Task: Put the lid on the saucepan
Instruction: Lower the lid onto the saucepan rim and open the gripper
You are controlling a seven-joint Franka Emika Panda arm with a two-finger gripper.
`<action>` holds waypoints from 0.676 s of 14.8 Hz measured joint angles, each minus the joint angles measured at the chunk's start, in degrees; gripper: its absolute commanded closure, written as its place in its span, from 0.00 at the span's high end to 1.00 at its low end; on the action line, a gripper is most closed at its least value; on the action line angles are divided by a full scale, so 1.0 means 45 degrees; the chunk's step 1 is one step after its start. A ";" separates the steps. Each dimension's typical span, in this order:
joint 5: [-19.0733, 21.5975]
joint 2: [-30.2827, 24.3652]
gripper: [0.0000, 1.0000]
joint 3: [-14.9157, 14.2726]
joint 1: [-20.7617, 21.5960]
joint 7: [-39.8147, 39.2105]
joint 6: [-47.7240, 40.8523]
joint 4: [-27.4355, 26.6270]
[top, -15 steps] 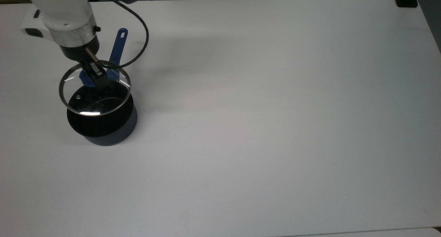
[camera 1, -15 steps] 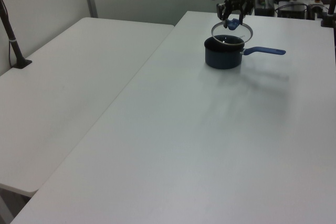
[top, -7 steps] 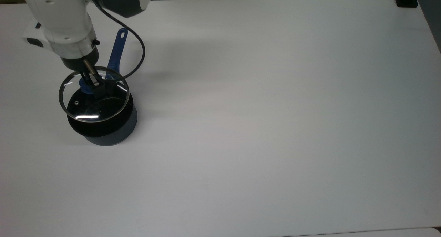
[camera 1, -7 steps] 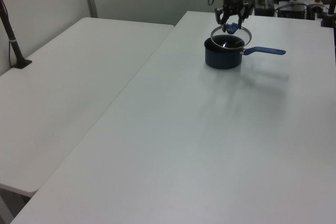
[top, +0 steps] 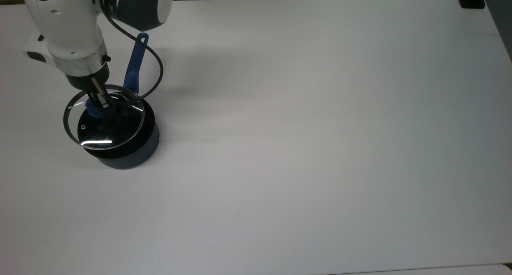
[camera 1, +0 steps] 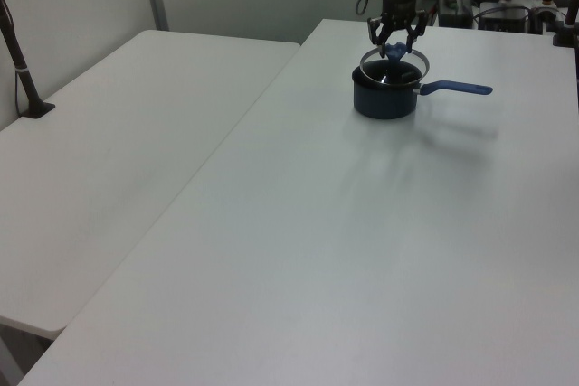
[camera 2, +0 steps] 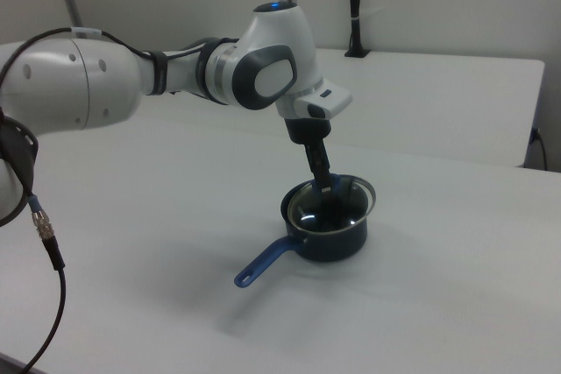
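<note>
**Lid held at the saucepan mouth, white table**

White table (top: 320,147), matte, broad; a second white table (camera 1: 118,151) adjoins it on the left view's left. Pale wall panels behind, a black post (camera 1: 18,51) standing at the left view's far left edge.

Item 1. Saucepan (top: 132,155): small, round, dark navy blue, dark interior. It stands upright on the table near the top view's left edge. Its long blue handle (top: 134,63) runs toward the top view's upper edge, with a hole at its far end. In the left view the saucepan (camera 1: 384,101) sits with its handle pointing to the left view's right; in the right view the saucepan (camera 2: 329,238) has its handle angled toward the right view's lower left.

Item 2. Lid (top: 100,137): round clear glass, thin metal rim, blue knob (top: 93,109), small steam vent. It is over the pan's mouth, offset toward the top view's left, and looks slightly tilted. Whether its rim touches the pan cannot be told. Also seen in the left view (camera 1: 380,76) and the right view (camera 2: 346,208).

Item 3. Gripper (top: 101,103): two dark fingers clenched around the blue knob, carrying the lid. Seen from the left view (camera 1: 394,42) it points straight down over the pan. White arm (camera 2: 131,85) reaches in from the right view's left; a black cable (top: 156,67) loops beside the wrist.
</note>
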 measured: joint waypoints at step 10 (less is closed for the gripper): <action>0.0158 0.0200 0.54 0.0028 0.0010 -0.0065 0.0030 0.0089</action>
